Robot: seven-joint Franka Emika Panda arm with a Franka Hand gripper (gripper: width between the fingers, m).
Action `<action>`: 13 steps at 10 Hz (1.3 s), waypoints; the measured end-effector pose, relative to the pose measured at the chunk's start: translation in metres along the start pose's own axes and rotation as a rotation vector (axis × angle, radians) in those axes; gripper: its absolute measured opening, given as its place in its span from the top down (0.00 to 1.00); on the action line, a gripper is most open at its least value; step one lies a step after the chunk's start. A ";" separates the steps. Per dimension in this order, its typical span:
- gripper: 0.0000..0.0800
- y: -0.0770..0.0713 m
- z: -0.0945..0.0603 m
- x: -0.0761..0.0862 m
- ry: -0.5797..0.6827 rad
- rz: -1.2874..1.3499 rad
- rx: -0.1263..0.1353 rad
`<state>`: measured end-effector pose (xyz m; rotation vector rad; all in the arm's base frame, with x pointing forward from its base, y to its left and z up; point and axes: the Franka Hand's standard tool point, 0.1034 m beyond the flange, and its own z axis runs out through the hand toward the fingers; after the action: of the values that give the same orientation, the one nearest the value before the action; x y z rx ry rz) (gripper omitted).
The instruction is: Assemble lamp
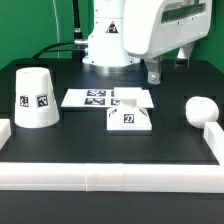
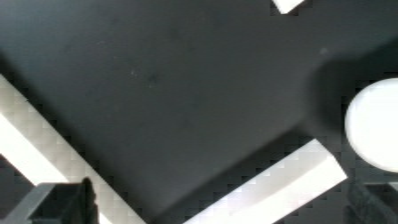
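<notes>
The white tapered shade stands at the exterior view's left with tags on its side. The low square base sits mid-table with a tag on its front. The round-topped bulb rests at the exterior view's right, near the rail. My gripper hangs above the table near the bulb, open and empty. In the wrist view the bulb shows at the edge. My gripper has dark fingers set wide apart with white rails and black table between them.
The marker board lies flat behind the base. White border rails run along the front and the exterior view's right side. One also crosses the wrist view. The robot's base stands at the back.
</notes>
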<state>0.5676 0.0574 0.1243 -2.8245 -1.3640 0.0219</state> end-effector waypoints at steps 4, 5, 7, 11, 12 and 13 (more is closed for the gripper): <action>0.13 0.001 0.001 -0.002 0.005 -0.004 -0.005; 0.13 -0.002 0.006 -0.019 0.011 -0.002 -0.015; 0.13 -0.012 0.015 -0.060 0.008 0.041 -0.023; 0.13 -0.016 0.022 -0.077 0.005 0.098 -0.022; 0.13 -0.017 0.022 -0.077 0.006 0.141 -0.020; 0.13 -0.017 0.022 -0.077 0.007 0.224 -0.019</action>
<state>0.5062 0.0078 0.1029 -2.9739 -1.0453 -0.0007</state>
